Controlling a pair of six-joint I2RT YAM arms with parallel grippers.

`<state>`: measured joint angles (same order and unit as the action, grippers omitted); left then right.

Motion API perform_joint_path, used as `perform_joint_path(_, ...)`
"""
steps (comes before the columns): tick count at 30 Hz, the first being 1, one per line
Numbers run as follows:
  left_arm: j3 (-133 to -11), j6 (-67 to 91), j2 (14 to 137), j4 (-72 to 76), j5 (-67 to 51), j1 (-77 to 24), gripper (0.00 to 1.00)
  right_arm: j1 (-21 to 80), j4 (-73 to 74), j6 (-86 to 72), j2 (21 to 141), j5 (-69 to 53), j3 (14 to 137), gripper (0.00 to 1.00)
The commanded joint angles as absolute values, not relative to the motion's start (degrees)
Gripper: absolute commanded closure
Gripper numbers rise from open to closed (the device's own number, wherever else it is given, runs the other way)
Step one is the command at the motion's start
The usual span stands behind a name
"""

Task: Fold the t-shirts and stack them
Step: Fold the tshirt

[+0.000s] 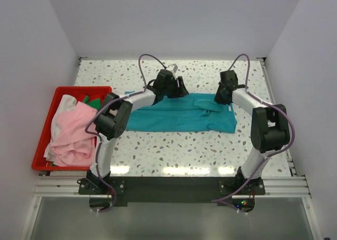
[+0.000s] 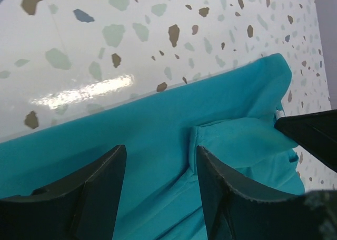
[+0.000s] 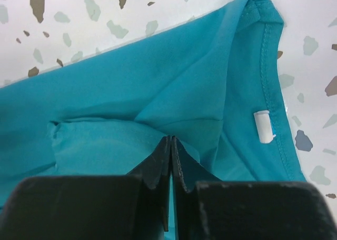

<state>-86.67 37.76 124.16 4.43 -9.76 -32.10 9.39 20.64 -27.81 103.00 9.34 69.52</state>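
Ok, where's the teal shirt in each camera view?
Top external: teal shirt spread out at the centre of the picture.
Left wrist: fills the lower half.
Right wrist: fills most of the frame.
Shared landmark: the speckled table.

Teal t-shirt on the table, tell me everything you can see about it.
The teal t-shirt is soft, plain cloth, lying across the middle of the speckled table as a long, partly folded band with a loose fold near its right end. A stitched neckline and a small white label show there. The right end effector is shut, pinching a raised fold of it. The left end effector stands open over the cloth; whether it touches is unclear.
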Motion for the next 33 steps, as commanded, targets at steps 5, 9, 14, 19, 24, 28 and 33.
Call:
perform_joint_path(5, -92.98, 36.3, 128.23, 9.84, -14.24, -34.19, 0.38, 10.11, 17.14, -28.83, 94.57, 4.67, 64.34, 1.0)
perform_joint_path(9, -94.57, 36.82, 130.07, 11.33, -16.51, -35.15, 0.37, 11.33, 16.61, -28.83, 92.73, 4.57, 62.32, 1.0)
perform_joint_path(14, -96.85, 36.56, 132.09, 11.08, -17.93, -36.3, 0.37, 12.56, 16.26, -29.0, 89.92, 4.75, 59.16, 1.0)
perform_joint_path(19, -97.47, 37.09, 133.15, 11.95, -18.63, -36.74, 0.37, 13.09, 16.17, -28.74, 87.1, 5.53, 55.64, 1.0)
perform_joint_path(24, -98.17, 37.97, 134.12, 12.92, -19.69, -37.18, 0.38, 13.09, 16.26, -28.74, 85.17, 7.47, 54.84, 1.0)
perform_joint_path(28, -98.35, 37.79, 134.21, 12.83, -20.13, -37.44, 0.42, 13.01, 18.01, -28.48, 84.55, 9.83, 56.25, 0.88)
perform_joint_path(33, -98.0, 37.88, 134.12, 13.27, -20.57, -37.35, 0.51, 12.48, 19.42, -27.95, 85.51, 12.57, 59.05, 0.71)
